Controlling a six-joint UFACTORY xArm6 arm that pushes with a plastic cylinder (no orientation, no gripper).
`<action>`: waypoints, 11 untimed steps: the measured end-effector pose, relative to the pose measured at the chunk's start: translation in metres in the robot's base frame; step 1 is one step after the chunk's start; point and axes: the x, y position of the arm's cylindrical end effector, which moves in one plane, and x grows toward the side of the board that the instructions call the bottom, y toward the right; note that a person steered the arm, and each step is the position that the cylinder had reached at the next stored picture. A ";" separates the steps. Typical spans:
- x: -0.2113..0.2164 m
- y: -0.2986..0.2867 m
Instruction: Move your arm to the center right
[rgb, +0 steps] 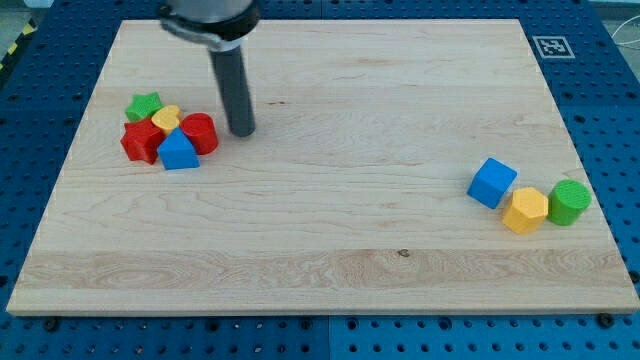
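My tip (242, 132) rests on the wooden board (330, 210) at the upper left, just to the right of a cluster of blocks. That cluster holds a green star (144, 105), a yellow heart (166, 117), a red cylinder (200, 132), a red star (140, 141) and a blue triangle (179, 152). The red cylinder is the nearest block to the tip, a small gap apart. At the view's right sit a blue cube (492, 183), a yellow hexagon (525, 210) and a green cylinder (569, 202), far from the tip.
A black-and-white marker tag (552, 46) sits at the board's top right corner. Blue perforated table (600, 330) surrounds the board.
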 end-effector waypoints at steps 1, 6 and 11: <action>-0.025 0.055; -0.014 0.283; 0.031 0.325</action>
